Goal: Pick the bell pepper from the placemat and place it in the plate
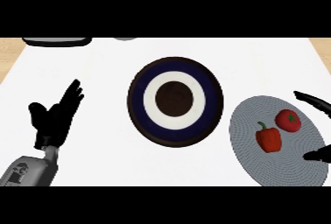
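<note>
- The left hand (57,114) is held open at the left, fingers up, resting.
- The plate (141,78) is left bare in the middle, ready to receive.
- The bell pepper (269,138) lies on the placemat (284,168) beside a tomato (288,120).
- The right hand (315,103) is spread open around both, presumably readied for grasping.

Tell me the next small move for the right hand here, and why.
Probably bring the right hand leftward over the bell pepper and close round it. Its fingers and thumb are spread open at the grey placemat, touching nothing; the pepper lies beside a tomato, and the plate holds nothing yet.
</note>
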Robot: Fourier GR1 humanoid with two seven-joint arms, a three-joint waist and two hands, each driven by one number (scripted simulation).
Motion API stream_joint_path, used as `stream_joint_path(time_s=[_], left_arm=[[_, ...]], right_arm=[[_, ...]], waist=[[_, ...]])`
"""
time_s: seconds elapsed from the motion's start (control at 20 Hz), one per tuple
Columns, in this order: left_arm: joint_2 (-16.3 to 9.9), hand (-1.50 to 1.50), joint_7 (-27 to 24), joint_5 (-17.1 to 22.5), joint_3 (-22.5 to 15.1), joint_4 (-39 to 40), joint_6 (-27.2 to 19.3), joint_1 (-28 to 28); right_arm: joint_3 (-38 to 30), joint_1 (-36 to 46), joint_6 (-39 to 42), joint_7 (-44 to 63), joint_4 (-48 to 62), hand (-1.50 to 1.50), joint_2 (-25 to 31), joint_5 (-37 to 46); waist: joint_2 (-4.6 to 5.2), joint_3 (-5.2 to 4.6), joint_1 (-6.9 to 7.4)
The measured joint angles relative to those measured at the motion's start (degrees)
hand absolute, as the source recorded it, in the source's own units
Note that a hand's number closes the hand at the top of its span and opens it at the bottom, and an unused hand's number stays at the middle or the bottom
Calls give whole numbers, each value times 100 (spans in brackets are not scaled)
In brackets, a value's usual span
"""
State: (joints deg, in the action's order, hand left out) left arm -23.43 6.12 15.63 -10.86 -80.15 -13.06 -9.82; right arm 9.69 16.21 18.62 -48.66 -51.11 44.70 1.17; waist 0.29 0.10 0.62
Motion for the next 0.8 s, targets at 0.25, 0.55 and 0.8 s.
stream_joint_path(time_s=[0.25,0.55,0.8], left_arm=[[-42,0,103,-4,171,-93,178,83],[81,0,47,-124,284,19,268,40],[116,0,60,-198,405,-35,359,132]], right_arm=[[159,192,84,178,-112,-150,162,424],[452,263,199,622,-478,-150,199,999],[582,327,42,952,-627,-150,104,1636]], waist=[[-22,-9,-25],[-30,-11,-46],[-31,-11,-39]])
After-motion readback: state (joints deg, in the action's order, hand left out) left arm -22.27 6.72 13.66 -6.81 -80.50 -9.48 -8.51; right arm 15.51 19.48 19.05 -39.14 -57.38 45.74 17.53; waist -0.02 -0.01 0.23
